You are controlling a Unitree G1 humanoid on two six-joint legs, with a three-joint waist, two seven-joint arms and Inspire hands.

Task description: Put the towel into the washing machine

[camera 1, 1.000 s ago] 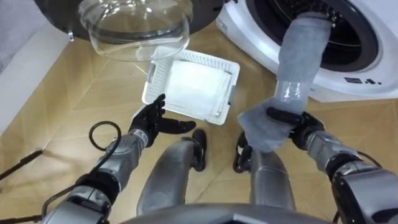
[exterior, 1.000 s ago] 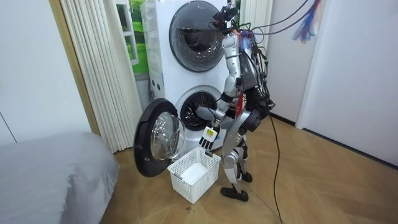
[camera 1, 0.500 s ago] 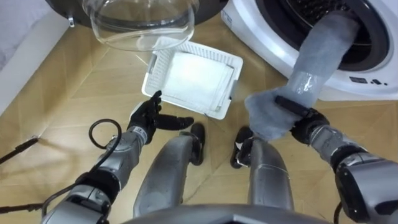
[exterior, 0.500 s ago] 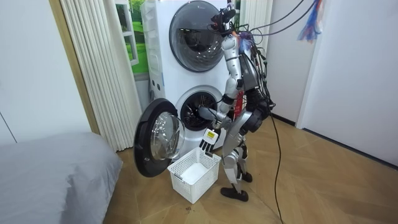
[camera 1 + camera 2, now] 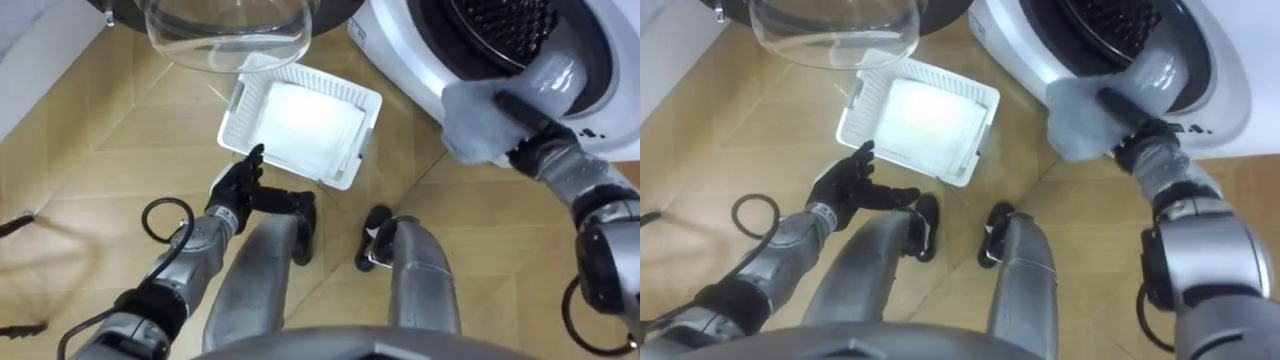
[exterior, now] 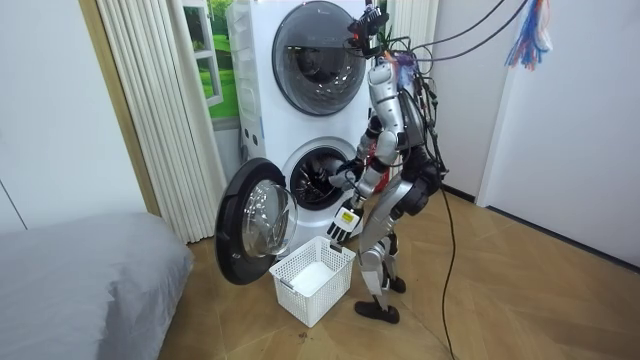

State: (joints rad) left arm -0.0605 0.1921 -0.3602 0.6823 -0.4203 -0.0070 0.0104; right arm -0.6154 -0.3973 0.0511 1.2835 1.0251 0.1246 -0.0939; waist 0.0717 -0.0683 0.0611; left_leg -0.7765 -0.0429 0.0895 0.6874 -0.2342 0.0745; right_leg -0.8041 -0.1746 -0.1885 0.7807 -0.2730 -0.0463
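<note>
The grey towel (image 5: pixel 480 125) is held up at the mouth of the lower washing machine (image 5: pixel 400 55), and the right hand's (image 5: pixel 535 135) fingers are curled round it, pinching the cloth against the palm. The towel's long axis runs from a loose bunch at the near left, hanging out over the white front, up and to the far right, where the other end is laid across the dark seal. So the drum (image 5: pixel 500 20) lies just beyond the hand. A push along that same line is judged to be what the next move calls for, with the hanging bunch the part most likely to be left outside.

The left hand (image 5: pixel 238 190) is seen low down, open with fingers spread, near the close corner of the white basket (image 5: pixel 340 85) on the floor. It is well apart from the towel, so the right arm is clearly the nearer one. The round glass door (image 5: pixel 225 40) is swung wide to the far left, out of the way.

How much cloth is already past the seal cannot be made out, since the far end blends into the dark opening. Some of the right hand's fingers are buried in the folds. In the room view, the opening is partly covered by the robot's arm.
</note>
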